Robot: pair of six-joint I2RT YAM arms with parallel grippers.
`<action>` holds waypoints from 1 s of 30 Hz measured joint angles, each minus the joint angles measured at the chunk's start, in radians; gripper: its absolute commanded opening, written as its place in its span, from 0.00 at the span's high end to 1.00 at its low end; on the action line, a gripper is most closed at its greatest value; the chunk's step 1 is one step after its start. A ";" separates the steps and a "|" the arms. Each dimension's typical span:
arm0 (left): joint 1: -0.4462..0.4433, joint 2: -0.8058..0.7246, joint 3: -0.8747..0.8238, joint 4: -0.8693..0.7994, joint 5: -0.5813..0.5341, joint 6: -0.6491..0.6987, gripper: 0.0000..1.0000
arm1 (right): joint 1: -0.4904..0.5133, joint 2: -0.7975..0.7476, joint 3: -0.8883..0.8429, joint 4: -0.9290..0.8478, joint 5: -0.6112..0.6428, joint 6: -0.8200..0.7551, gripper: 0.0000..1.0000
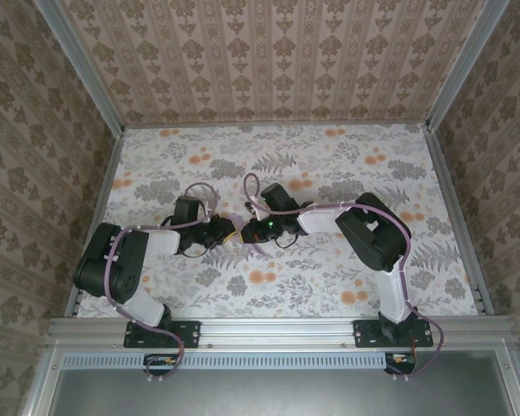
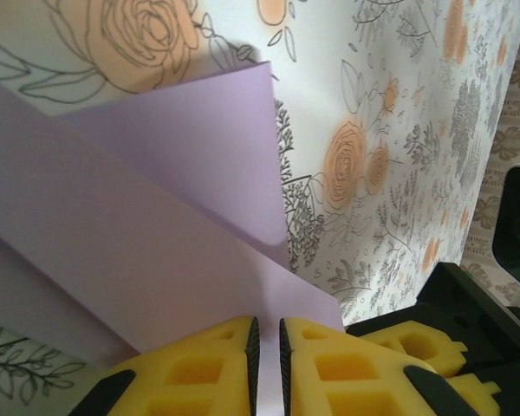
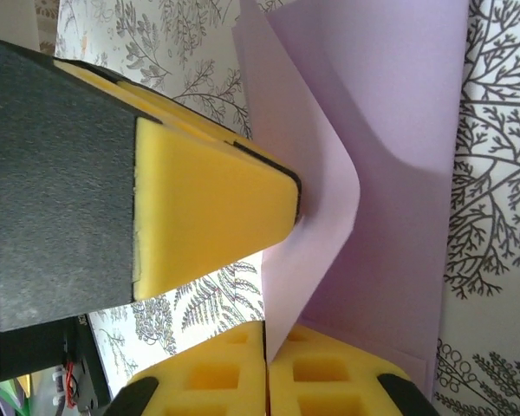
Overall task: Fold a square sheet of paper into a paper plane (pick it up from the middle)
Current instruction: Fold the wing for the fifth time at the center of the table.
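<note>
My left pincer [image 2: 267, 336] is partly open around the paper [image 2: 139, 225], with the sheet's near edge in the thin slit between its yellow pads. My right pincer [image 3: 267, 345] pinches the same lilac paper at another edge, and the sheet rises out from between its closed pads. The paper is folded, one flap lying over a second layer along a slanting crease, and it curves between my two pincers. It sits about the middle of the flowered table [image 1: 329, 173], slightly toward the near edge, where the pincers meet tip to tip. Seen from my right wrist, the left pincer's yellow tip crowds in just beside the paper and covers part of it. Patterned walls [image 1: 269, 61] stand at the far and side edges, well apart from the paper. From above, the pincers hide nearly all the paper, so I cannot tell its outline. Both wrist views cut it off at their borders.
</note>
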 measured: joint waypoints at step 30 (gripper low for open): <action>0.002 0.032 -0.001 0.018 -0.017 0.000 0.83 | 0.071 -0.104 -0.054 -0.138 0.210 -0.381 0.66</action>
